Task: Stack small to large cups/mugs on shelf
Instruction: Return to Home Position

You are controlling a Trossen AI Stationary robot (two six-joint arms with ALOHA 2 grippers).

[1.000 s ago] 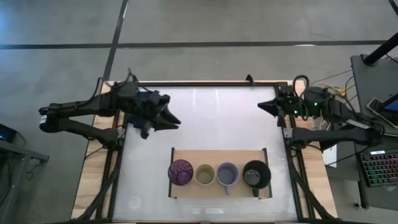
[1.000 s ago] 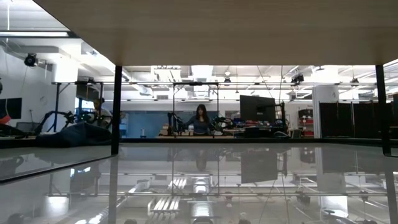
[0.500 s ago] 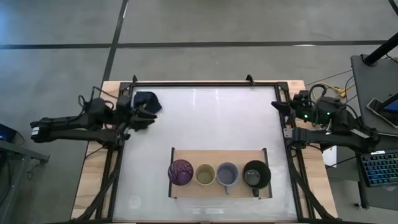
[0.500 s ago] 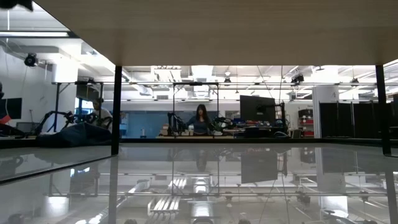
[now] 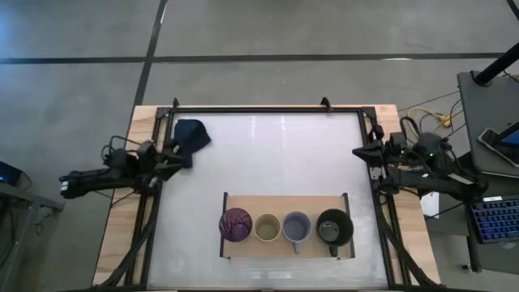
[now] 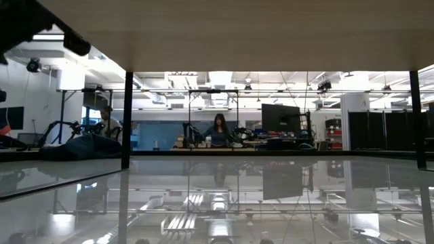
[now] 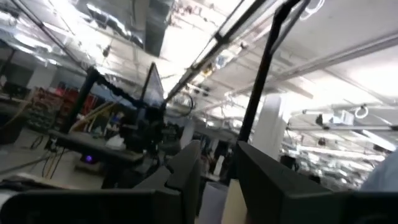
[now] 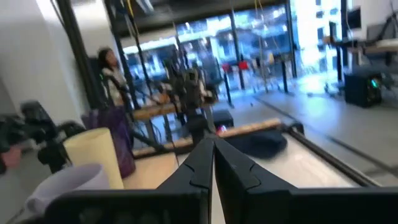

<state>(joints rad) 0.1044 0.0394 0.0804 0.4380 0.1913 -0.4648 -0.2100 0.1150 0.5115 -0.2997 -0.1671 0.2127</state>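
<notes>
The light-wood shelf lies on the white table near its front edge. On it stand, left to right, the purple tumbler, the pale yellow cup, the grey-lavender mug and the black mug. My left gripper is at the table's left edge, empty, its fingers a narrow gap apart. My right gripper is at the right edge, shut and empty. The right wrist view shows the tumbler, the yellow cup and the grey-lavender mug.
A dark blue cloth lies at the table's far left corner, just beyond my left gripper. In the low view the shelf's underside fills the top, on thin black legs. A person sits far off in the room.
Both arms have drawn back from over the table. My left gripper has gone toward the table's left edge, uncovering the blue cloth. My right gripper has gone toward the right edge and a little nearer. The cups and the shelf have stayed where they were.
</notes>
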